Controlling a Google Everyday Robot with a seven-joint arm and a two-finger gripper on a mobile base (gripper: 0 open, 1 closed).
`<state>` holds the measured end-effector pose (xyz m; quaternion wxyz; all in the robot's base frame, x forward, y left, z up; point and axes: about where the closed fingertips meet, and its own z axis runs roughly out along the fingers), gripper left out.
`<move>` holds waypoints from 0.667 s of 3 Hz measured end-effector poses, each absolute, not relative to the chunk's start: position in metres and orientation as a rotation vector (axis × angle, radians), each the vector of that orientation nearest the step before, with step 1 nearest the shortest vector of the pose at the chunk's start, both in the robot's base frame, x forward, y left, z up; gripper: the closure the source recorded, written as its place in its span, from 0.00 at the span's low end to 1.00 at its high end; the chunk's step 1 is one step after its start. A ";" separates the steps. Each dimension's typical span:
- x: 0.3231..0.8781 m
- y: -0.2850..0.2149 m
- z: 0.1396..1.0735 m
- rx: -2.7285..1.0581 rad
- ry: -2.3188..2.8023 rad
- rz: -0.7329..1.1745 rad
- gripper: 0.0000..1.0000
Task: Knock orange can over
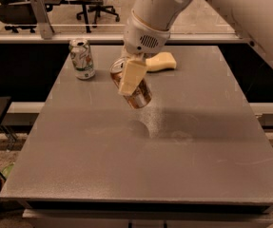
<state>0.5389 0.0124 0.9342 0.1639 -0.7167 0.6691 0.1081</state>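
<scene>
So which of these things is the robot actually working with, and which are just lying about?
In the job:
- orange can, tilted, clamped in the tool
- tool, over the back half of the grey table

Just lying about:
- white-and-green can, upright at back left
- pale yellow sponge-like thing, lying behind the tool

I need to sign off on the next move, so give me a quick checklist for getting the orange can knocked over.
1. gripper clamped on the orange can: ok.
2. Can lying on its side on the table: not ok, it hangs tilted.
3. white-and-green can apart, upright: ok.
4. yellow object clear of the can: ok.
5. Far finger's contact: cannot tell, hidden.
</scene>
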 end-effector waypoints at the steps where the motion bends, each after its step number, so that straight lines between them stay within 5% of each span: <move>1: 0.534 -0.006 0.933 -2.159 1.952 0.129 1.00; 2: 0.531 -0.018 0.924 -2.248 1.947 -0.023 1.00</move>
